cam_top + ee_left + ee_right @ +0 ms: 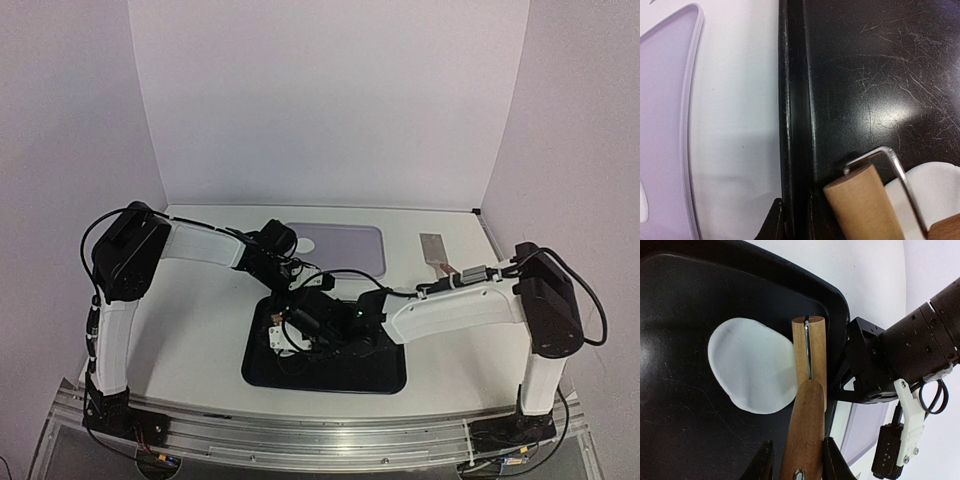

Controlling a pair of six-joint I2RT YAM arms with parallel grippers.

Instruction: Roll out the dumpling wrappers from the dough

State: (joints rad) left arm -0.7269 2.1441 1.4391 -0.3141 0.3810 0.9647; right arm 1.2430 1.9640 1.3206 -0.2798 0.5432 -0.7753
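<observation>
A flattened white sheet of dough (750,370) lies in the black tray (685,300). The wooden roller (810,355) rests along the sheet's back edge, close to the tray's rim. My right gripper (799,460) is shut on the roller's wooden handle (807,425). My left gripper (792,217) is shut on the tray's rim (792,125), one finger on each side; the roller's drum (865,205) and its wire frame (892,162) sit just in front of it. One round white dumpling wrapper (305,243) lies on the lavender tray (350,250) behind.
A metal scraper (435,250) lies on the white table at the back right. Both arms meet over the black tray (330,375) near the table's front middle. White walls close off the back and sides.
</observation>
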